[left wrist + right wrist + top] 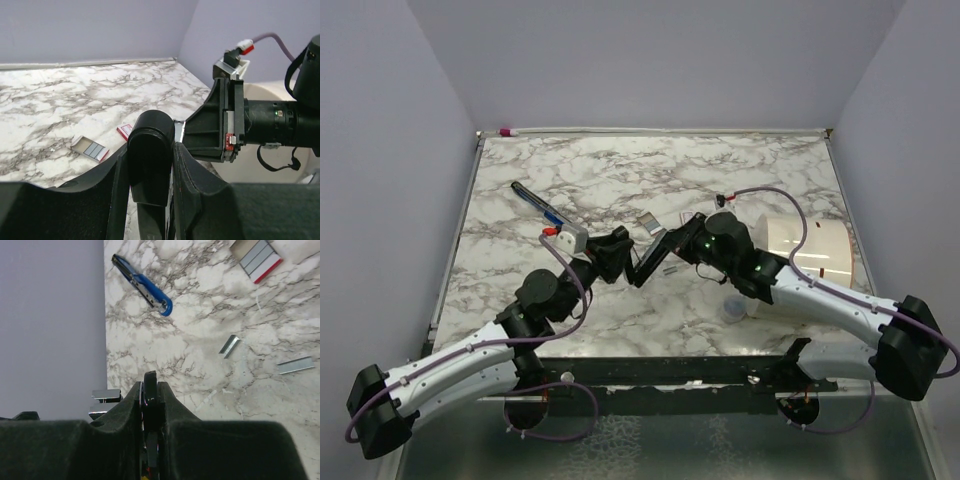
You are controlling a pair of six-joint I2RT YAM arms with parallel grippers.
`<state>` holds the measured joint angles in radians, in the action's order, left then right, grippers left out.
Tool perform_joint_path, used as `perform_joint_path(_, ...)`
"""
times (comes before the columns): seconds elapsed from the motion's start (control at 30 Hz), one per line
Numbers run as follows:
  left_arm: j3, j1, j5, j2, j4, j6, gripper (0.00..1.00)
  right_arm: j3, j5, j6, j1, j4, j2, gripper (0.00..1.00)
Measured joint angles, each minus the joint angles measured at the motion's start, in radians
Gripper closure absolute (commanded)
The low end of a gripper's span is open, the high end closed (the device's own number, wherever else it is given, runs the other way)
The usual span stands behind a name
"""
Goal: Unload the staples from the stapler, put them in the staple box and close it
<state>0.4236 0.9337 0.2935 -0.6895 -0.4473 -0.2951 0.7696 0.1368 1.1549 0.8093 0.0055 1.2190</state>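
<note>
The stapler [650,262] hangs above the table's middle, swung open in a V between both arms. My left gripper [618,252] is shut on its rounded black end [150,145], which fills the gap between the fingers. My right gripper [686,246] is shut on a thin black arm of the stapler [151,390]. A silvery part of the stapler [106,396] juts out left of that grip. In the right wrist view, two short strips of staples [229,346] [296,365] lie loose on the marble. In the left wrist view the right gripper [220,120] stands close beyond the stapler.
A blue-black pen [535,203] [142,284] lies at the back left. A small open box with grey strips [90,148] [260,255] and a white piece with pink-red marks [125,131] lie beyond the grippers. A white cylinder [810,245] stands at the right.
</note>
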Motion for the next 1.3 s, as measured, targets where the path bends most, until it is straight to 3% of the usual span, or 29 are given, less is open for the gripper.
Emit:
perform_joint_path(0.5, -0.052, 0.004, 0.236, 0.077, 0.150, -0.330, 1.00, 0.056, 0.075, -0.065, -0.106, -0.085, 0.019, 0.99)
perform_joint_path(0.93, -0.056, 0.003, 0.299, -0.035, 0.307, -0.692, 1.00, 0.061, 0.042, -0.191, -0.154, -0.076, 0.076, 0.99)
perform_joint_path(1.3, -0.044, -0.009, 0.351, -0.212, 0.405, -0.948, 1.00, 0.130, 0.043, -0.233, -0.164, -0.176, 0.160, 0.99)
